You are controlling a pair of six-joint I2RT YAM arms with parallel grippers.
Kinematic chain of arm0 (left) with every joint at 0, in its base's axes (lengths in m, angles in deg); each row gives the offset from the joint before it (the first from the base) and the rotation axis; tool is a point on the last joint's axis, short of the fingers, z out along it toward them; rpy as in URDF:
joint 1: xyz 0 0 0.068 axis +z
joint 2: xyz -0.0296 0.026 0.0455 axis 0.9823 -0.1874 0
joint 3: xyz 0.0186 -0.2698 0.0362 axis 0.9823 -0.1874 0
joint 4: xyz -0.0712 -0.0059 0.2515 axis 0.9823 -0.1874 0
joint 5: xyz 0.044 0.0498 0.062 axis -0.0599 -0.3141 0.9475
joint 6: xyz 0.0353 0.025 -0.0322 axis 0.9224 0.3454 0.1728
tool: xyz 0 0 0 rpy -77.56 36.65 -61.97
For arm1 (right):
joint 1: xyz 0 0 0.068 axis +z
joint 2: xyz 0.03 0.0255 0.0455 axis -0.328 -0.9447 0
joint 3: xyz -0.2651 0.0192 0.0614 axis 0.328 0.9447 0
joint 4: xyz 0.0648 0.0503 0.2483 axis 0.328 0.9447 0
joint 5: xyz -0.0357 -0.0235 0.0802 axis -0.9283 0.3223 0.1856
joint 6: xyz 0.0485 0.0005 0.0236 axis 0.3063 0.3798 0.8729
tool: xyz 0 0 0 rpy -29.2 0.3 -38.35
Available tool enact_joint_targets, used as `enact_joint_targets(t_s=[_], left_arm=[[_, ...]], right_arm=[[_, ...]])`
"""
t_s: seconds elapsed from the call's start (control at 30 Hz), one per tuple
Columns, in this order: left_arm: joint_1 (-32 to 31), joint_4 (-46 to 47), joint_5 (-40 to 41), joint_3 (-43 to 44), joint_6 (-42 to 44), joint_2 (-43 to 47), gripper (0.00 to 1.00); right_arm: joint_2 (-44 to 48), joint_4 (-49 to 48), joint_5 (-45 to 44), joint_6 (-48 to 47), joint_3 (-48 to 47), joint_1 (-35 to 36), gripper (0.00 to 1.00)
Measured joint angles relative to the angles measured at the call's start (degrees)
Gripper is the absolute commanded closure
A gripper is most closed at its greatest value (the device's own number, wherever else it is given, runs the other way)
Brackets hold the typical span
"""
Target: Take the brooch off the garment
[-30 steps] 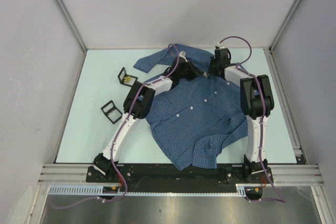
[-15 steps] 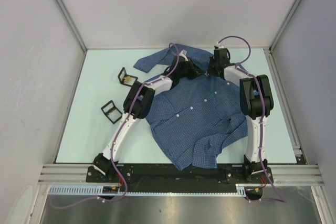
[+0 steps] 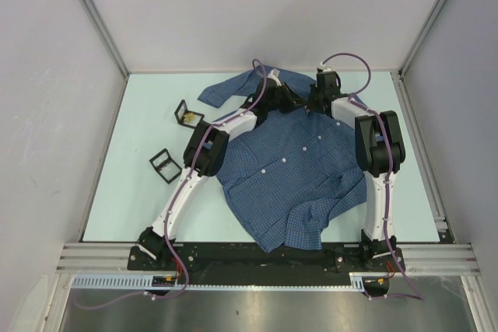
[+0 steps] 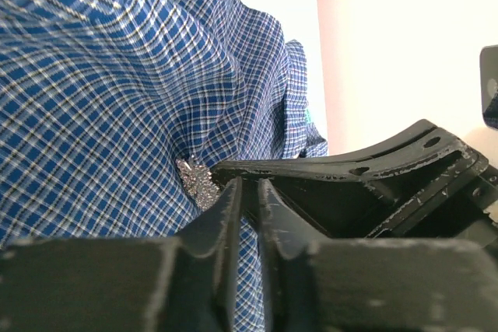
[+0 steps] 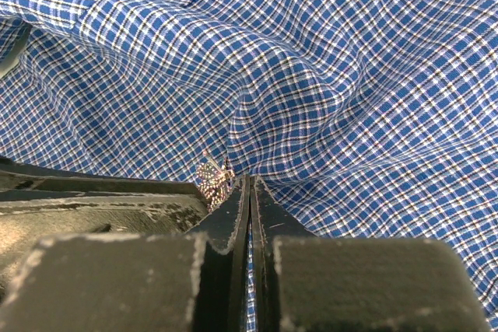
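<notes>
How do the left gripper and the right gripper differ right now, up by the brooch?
The left gripper has its jaws a sliver apart, checked cloth showing through; the right gripper has them pressed shut. The left gripper reaches in from the left of the garment, the right gripper from its right. Both tips sit beside the brooch.

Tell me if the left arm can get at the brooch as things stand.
Probably yes. The left gripper sits with its tips right beside the brooch on the garment, nothing between them. The right gripper pinches the cloth just next to it, crowding the spot but not covering the brooch.
</notes>
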Motion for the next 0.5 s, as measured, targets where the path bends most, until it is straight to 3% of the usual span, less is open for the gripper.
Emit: enact_joint_targets(t_s=[0.23,0.5], left_arm=[[-0.1,-3.3,0.1,0.1,1.0,0.0,0.60],[-0.2,-4.2,1.4,-0.4,3.0,0.0,0.51]], right_arm=[[0.0,0.0,0.0,0.0,0.0,0.1,1.00],[0.0,0.0,0.7,0.0,0.0,-0.1,1.00]])
